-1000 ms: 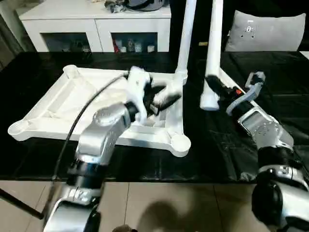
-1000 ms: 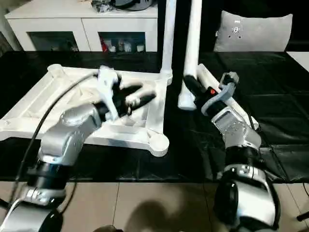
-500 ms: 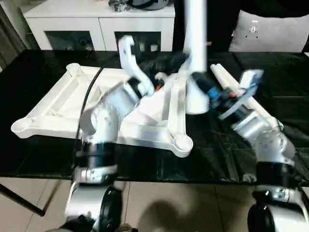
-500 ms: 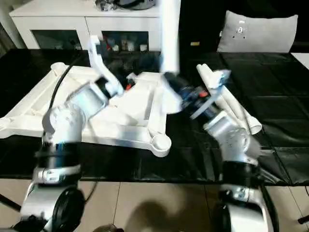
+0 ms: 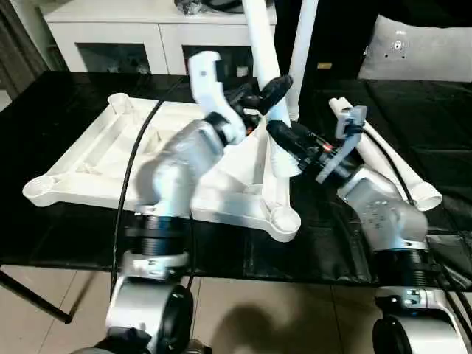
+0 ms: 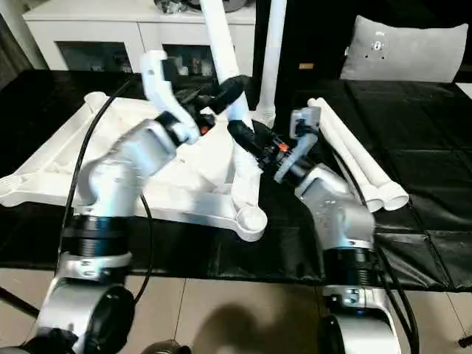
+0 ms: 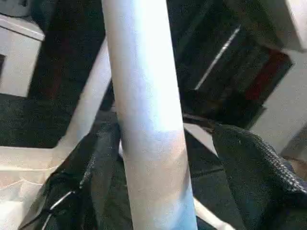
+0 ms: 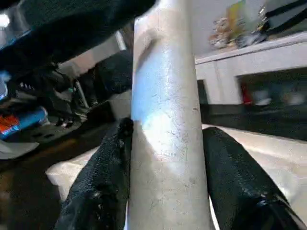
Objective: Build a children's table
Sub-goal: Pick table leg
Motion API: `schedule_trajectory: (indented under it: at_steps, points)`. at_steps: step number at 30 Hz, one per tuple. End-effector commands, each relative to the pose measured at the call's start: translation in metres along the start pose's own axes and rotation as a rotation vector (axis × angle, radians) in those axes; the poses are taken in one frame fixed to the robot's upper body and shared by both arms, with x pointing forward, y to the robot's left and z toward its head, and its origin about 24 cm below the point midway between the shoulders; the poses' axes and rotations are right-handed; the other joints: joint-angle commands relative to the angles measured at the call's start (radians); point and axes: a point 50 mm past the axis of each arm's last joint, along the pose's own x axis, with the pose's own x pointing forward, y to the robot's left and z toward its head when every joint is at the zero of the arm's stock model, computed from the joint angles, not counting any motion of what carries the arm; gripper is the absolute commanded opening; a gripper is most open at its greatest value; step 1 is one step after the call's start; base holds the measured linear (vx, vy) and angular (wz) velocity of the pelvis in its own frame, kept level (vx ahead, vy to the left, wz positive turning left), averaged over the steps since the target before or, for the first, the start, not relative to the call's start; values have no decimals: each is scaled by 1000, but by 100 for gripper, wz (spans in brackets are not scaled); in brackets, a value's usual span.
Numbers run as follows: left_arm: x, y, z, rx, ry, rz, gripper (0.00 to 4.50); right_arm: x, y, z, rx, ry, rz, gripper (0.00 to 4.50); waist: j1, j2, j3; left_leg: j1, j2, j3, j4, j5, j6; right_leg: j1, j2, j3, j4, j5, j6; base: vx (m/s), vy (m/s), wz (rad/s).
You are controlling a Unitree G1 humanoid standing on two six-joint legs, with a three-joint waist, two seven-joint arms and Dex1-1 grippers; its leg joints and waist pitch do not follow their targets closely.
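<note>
Nearly upright, the leg [image 5: 267,81] leans top-left, right fingers [image 8: 103,177] clamping it; left fingers [image 7: 249,167] loosely straddle it.

- right gripper [image 5: 284,139] clamps a tilted white leg [image 5: 267,81] over the upturned table top [image 5: 110,158]
- left gripper [image 5: 265,94] straddles the same leg higher up

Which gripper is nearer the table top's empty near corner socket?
Right. The right gripper grips the leg low, just above that socket; the left gripper is higher up the leg.
</note>
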Motion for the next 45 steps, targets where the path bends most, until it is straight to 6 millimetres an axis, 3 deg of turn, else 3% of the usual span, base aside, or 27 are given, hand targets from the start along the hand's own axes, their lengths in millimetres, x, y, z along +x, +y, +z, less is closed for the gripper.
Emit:
schedule_trajectory:
  at_steps: [1, 6, 15, 20, 30, 36, 38, 45]
  points:
    - [3, 0, -6, 20, 14, 43, 324, 9, 6, 3, -89, -1, 9, 183, -1, -18, -82, 11, 55, -22, -56, -62, 77, 59, -84, 53, -68, -176, -147, 0, 0, 0]
    - [8, 4, -8, 39, -12, 118, 280, 14, 14, -3, -237, 2, 10, 183, -6, -17, -82, 13, 55, -22, -57, -79, 90, 61, -82, 53, -68, -172, -157, 0, 0, 0]
    - [8, 5, -5, 33, -43, 126, 212, 14, 10, -9, -270, -2, -19, 183, -6, -15, -81, 13, 56, -22, -58, -100, 97, 60, -82, 53, -68, -176, -174, 0, 0, 0]
    - [9, 3, -6, 30, -46, 118, 200, 12, 8, -10, -275, -2, -28, 183, -6, -19, -82, 13, 56, -21, -56, -90, 107, 62, -82, 54, -65, -162, -180, 0, 0, 0]
    - [8, 4, -5, -5, -60, 109, 196, 14, 5, -12, -316, 12, -49, 183, -6, -16, -83, 14, 57, -21, -54, -78, 114, 61, -82, 54, -63, -147, -191, 0, 0, 0]
    - [7, 16, -1, -20, -55, 144, 195, 12, 0, -13, -326, 31, -85, 183, -7, -17, -83, 14, 55, -20, -53, -74, 119, 61, -81, 53, -62, -145, -192, 0, 0, 0]
    - [6, 19, -1, -16, -45, 145, 195, 12, -2, -14, -293, 36, -81, 253, -7, -17, -82, 14, 55, -21, -53, -80, 115, 61, -81, 53, -63, -154, -191, 0, 0, 0]
    - [1, 33, 1, 14, -5, 137, 193, 3, -2, -8, -204, 43, 38, 299, -4, -17, -83, 15, 55, -22, -53, -85, 124, 65, -80, 53, -61, -149, -189, 0, 0, 0]
